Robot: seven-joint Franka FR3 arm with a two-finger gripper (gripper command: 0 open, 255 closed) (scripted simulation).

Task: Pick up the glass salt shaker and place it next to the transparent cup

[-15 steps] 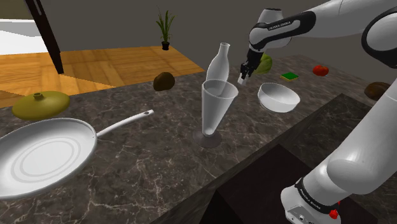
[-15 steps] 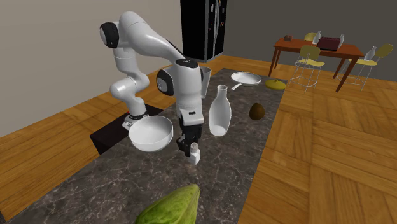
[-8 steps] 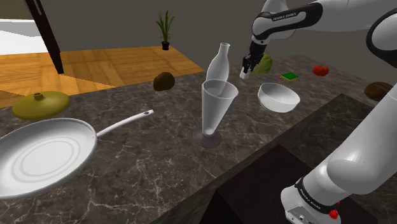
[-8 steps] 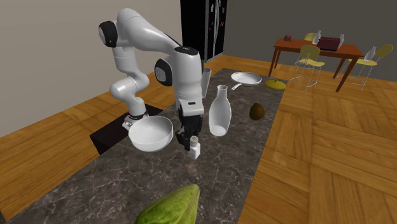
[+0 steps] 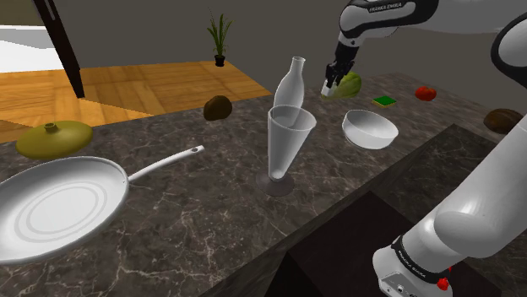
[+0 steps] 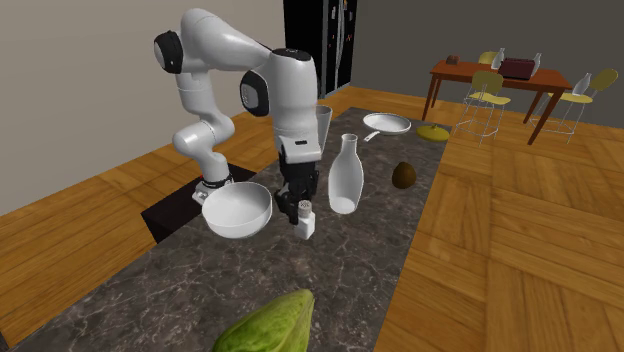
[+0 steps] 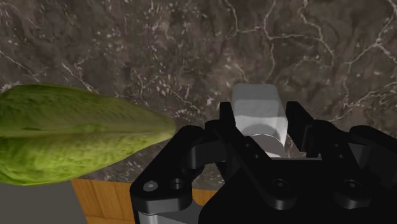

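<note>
Wrist view is showing the gripper [image 7: 261, 119] clamping its two fingers [image 7: 228, 119] on the salt shaker [image 7: 254, 100], which looks here like a pale grey block, not clearly glass. Compared with one second ago, the arm is carrying the shaker higher. In the shoulder view it is hanging above the dark marble counter [image 5: 194, 211], beyond the white bowl [image 5: 369, 128]. So the pick seems done, and I judge that the travel to the transparent cup [image 5: 287, 139] is remaining. The gripper body is covering the shaker's near end. A green vegetable [image 7: 70, 143] is cut off at the edge. In the second exterior view the arm is hiding part of the cup.
</note>
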